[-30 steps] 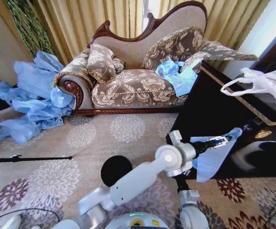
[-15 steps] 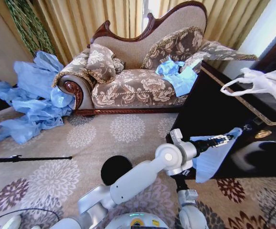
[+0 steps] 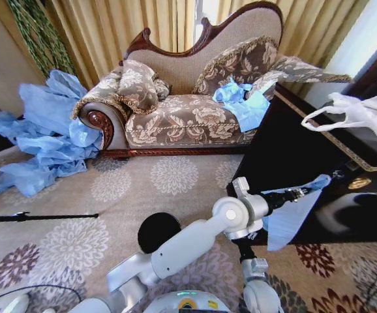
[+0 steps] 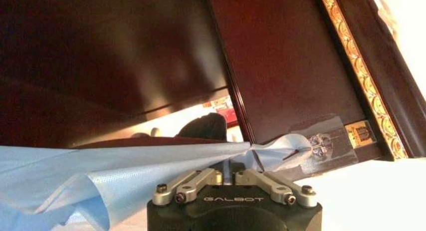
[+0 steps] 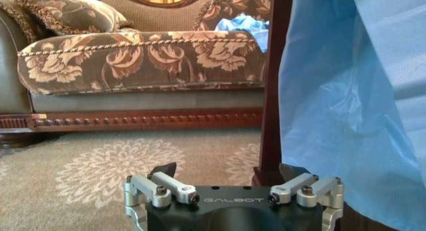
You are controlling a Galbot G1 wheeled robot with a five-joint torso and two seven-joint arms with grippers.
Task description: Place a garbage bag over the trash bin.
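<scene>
Head view: left arm crosses from lower left over to the right side; left gripper (image 3: 297, 193) out over the dark table (image 3: 293, 143), fingers pinched on the top edge of the bag (image 3: 291, 220); bag hangs down from the grip along the table's front edge, light blue, wrinkly, lower end free above the carpet (image 3: 64, 195); bin (image 3: 158, 232) stands on the carpet, black, round, top open, partly behind the left forearm, well apart from the bag, to its left; right arm low by the robot's base, under the left elbow; sofa (image 3: 188, 117) behind, blue bags (image 3: 242, 101) on its seat; heap of blue bags (image 3: 42, 134) on the floor left of the sofa; white bag (image 3: 364, 114) on the table at the right edge.

Left wrist view: left gripper (image 4: 230, 173) narrow, closed on a gathered fold of the bag (image 4: 113, 171); film spreads out to one side from the fingers; dark table surface (image 4: 280, 66) with gold trim beyond.

Right wrist view: right gripper (image 5: 233, 188) wide, nothing between the fingers; bag (image 5: 352, 106) hangs just beside it, in front of the table leg (image 5: 272, 86); contact with the fingers cannot be told; sofa (image 5: 139, 56) and carpet (image 5: 100, 161) ahead.
</scene>
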